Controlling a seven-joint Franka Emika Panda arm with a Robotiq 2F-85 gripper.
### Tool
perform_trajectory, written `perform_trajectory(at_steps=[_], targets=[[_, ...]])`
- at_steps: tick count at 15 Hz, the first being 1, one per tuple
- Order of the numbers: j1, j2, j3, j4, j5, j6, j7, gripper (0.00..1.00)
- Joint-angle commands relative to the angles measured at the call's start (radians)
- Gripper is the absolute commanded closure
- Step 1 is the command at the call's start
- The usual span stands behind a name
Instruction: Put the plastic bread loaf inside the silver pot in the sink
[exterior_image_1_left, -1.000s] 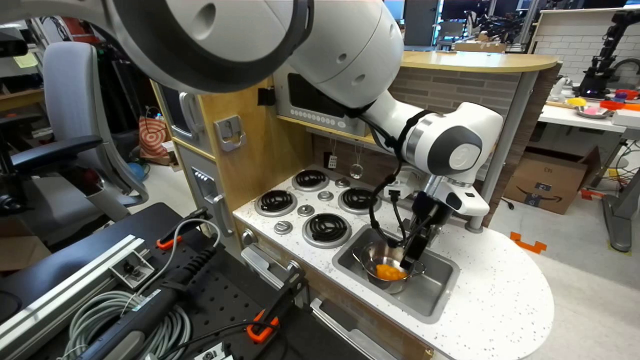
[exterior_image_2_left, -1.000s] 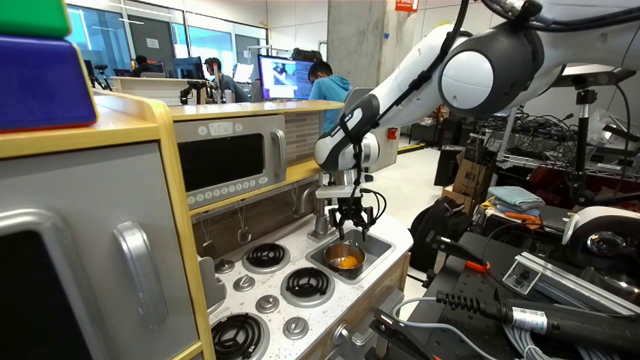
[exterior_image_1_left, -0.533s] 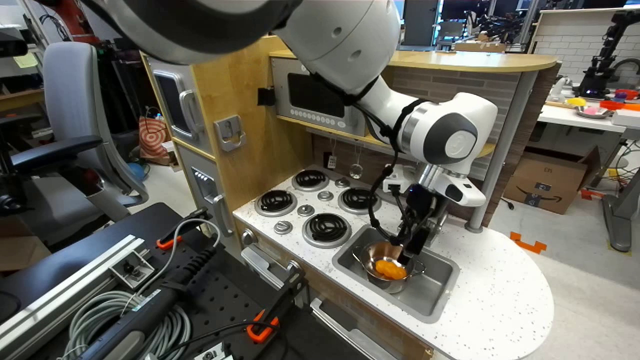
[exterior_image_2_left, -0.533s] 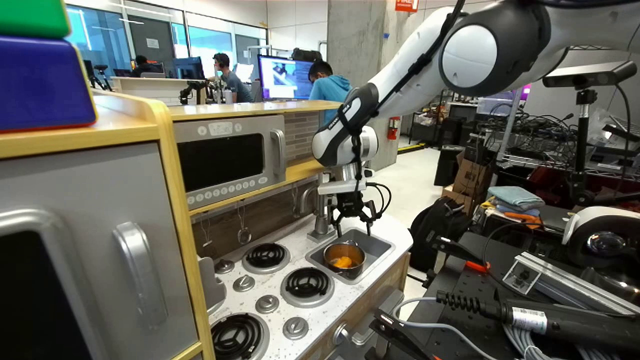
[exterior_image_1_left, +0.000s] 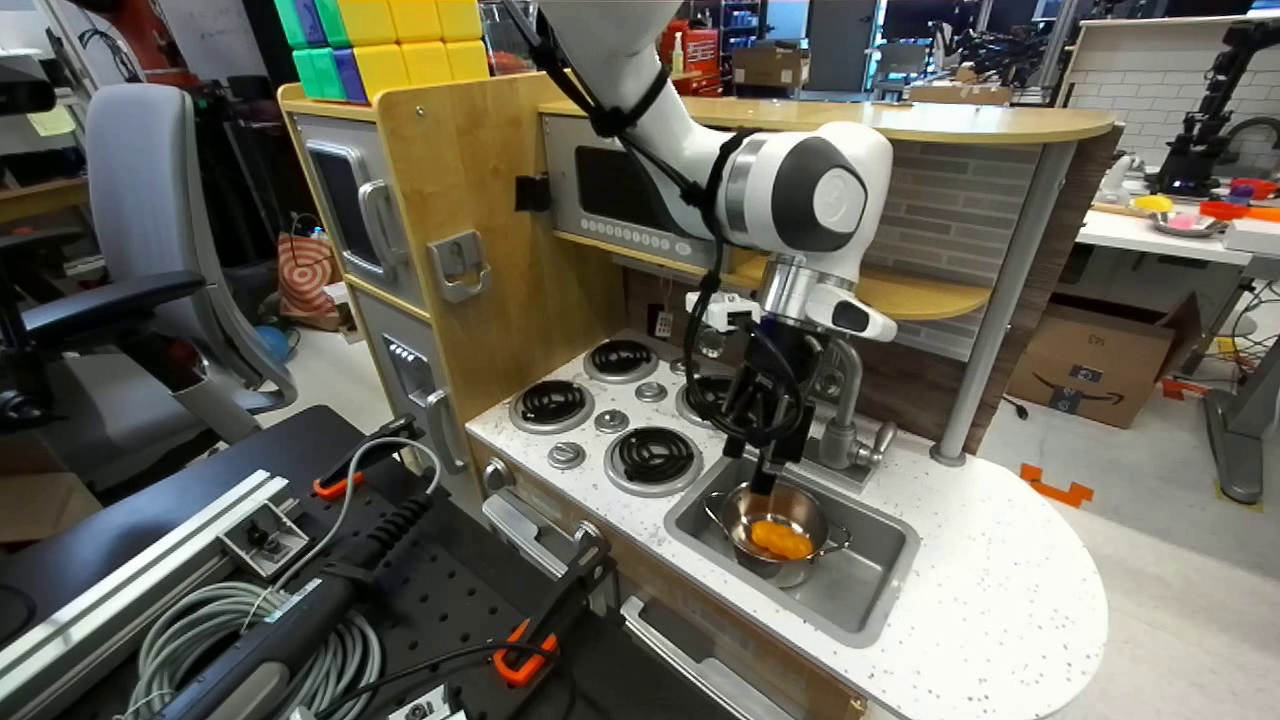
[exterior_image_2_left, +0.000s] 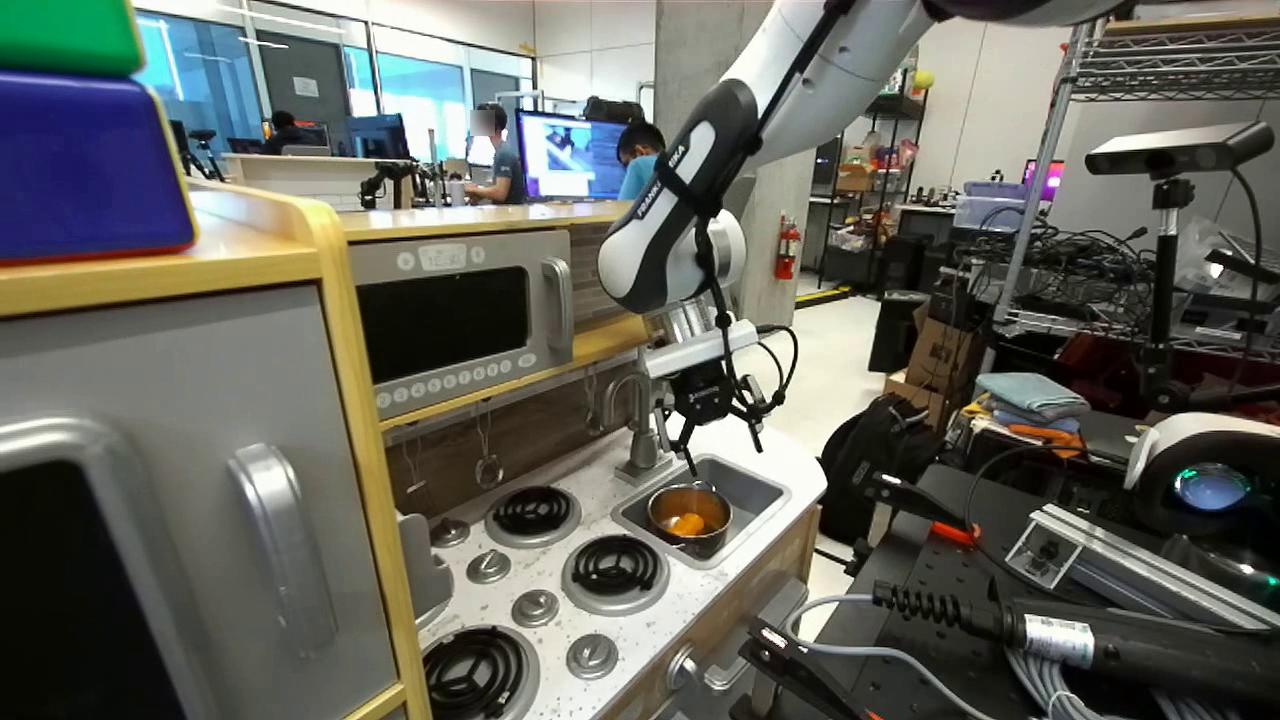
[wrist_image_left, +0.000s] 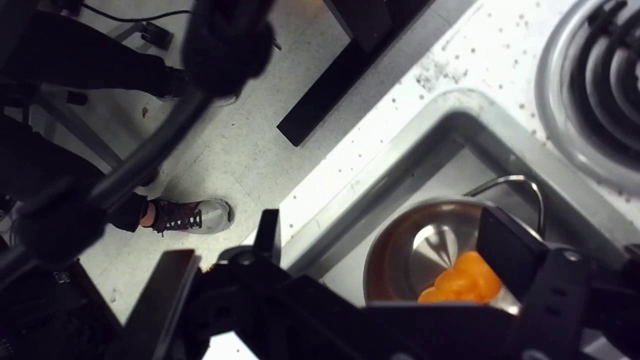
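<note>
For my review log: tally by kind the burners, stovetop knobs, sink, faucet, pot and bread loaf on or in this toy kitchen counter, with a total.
Coil burners: 4
Stovetop knobs: 4
Sink: 1
Faucet: 1
Silver pot: 1
Plastic bread loaf: 1
Total: 12

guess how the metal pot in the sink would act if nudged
The pot would probably slide rather than tip, as it looks wider than tall. Its shiny metal suggests a stiff, perhaps slippery surface. The surrounding walls of the sink would likely stop a longer slide.
</note>
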Motion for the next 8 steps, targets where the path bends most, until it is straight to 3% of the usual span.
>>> perform_trajectory(at_steps=[1, 7, 8], targets=[[0.003, -0.221, 0.034, -0.226, 0.009, -0.017, -0.151, 0.0], [-0.018, -0.48, 0.076, -0.423, 0.058, -0.04, -0.271, 0.0], [-0.001, -0.362, 0.054, -0.326, 0.023, -0.011, -0.227, 0.0]])
